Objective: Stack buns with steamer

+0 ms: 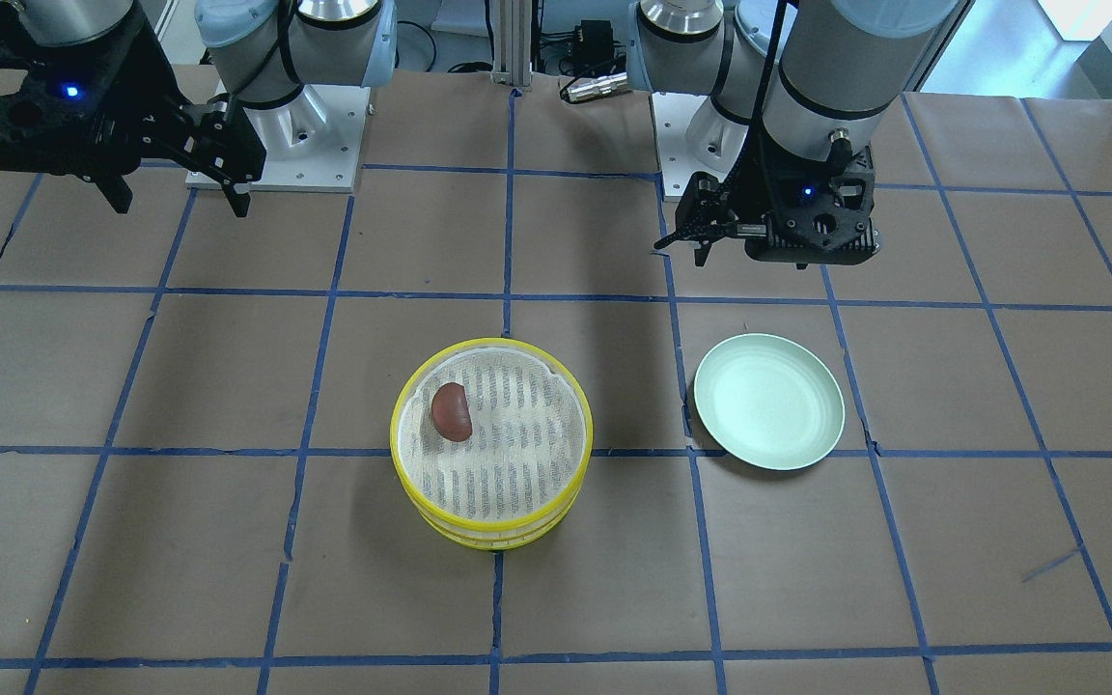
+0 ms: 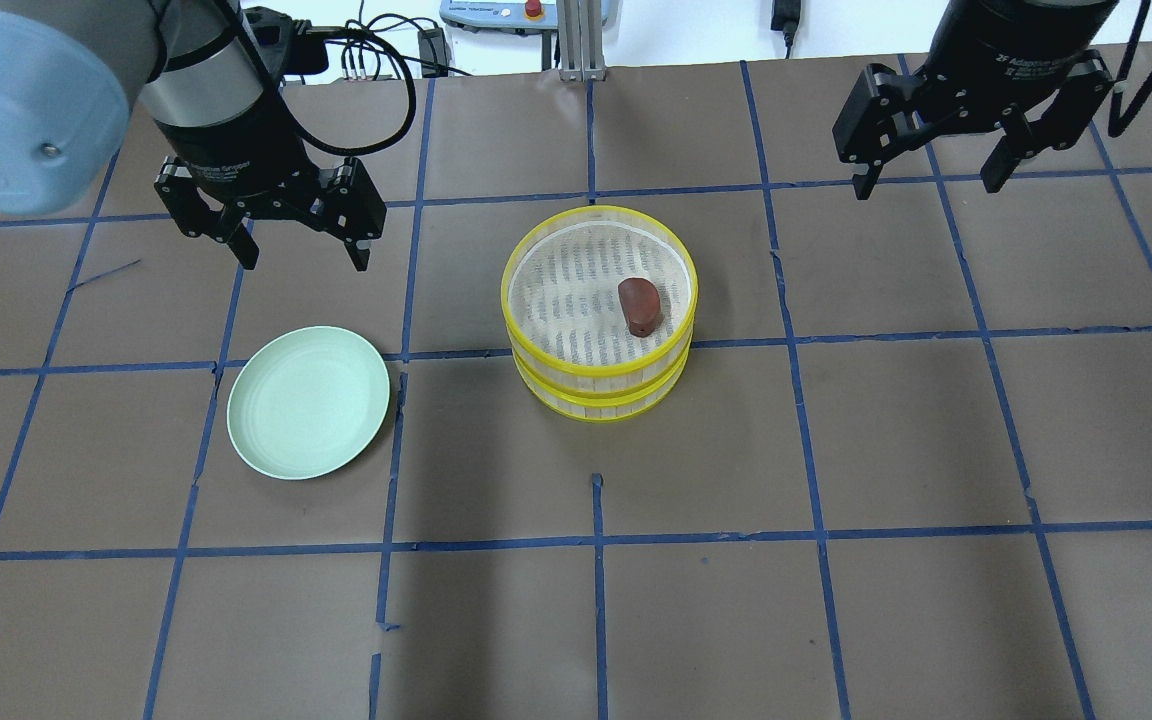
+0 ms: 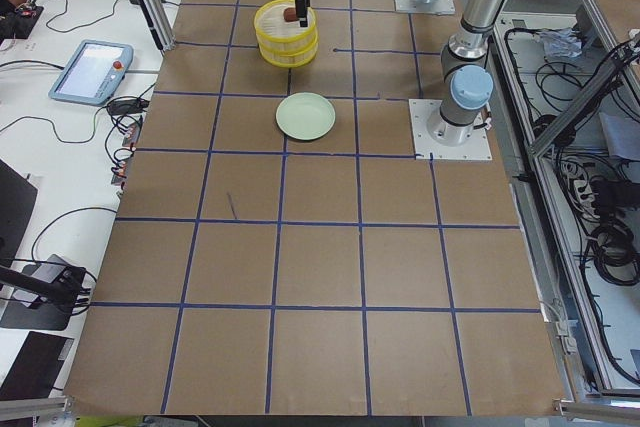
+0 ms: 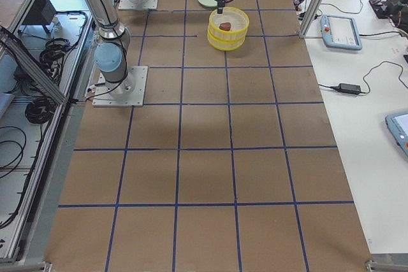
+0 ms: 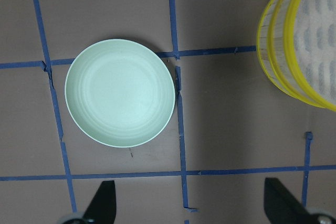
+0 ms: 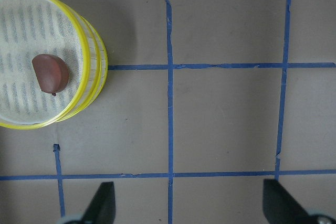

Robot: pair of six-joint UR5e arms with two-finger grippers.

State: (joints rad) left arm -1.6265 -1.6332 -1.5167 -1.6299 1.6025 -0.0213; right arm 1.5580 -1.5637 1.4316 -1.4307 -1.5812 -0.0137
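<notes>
Bun, reddish-brown, lies in the top tier of the yellow-rimmed steamer at mid-table; the pale green plate sits near it, apart. Overhead, the left gripper hangs pointing down beyond the plate, jaws spread and holding nothing. The right gripper hovers well off to the steamer's other side, equally spread. Side views show brown paper gridded with blue tape and a teach pendant on a white bench.
</notes>
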